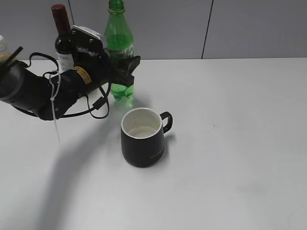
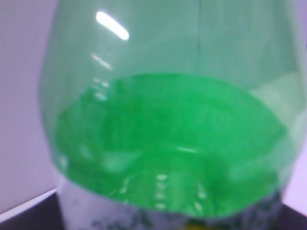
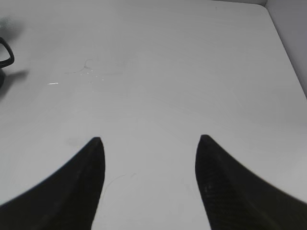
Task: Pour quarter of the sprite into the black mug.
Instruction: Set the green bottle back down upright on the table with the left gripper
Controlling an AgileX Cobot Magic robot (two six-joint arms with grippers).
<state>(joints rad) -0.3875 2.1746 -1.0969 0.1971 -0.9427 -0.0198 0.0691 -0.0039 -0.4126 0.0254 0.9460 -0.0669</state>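
Observation:
The sprite (image 1: 119, 36), a tall green plastic bottle, is held upright just above the back left of the white table. My left gripper (image 1: 125, 72) is closed around its lower body at the label band. In the left wrist view the sprite (image 2: 168, 120) fills the frame, blurred and very close. The black mug (image 1: 142, 139) stands in front of the bottle near the table's middle, with its handle to the right and a little liquid in its white inside. My right gripper (image 3: 148, 158) is open and empty over bare table. The mug's handle (image 3: 5, 52) shows at that view's left edge.
A dark wine bottle with a red top (image 1: 62, 38) stands just left of the sprite, behind my left arm. Part of another bottle (image 1: 4, 48) shows at the far left edge. A grey wall runs behind the table.

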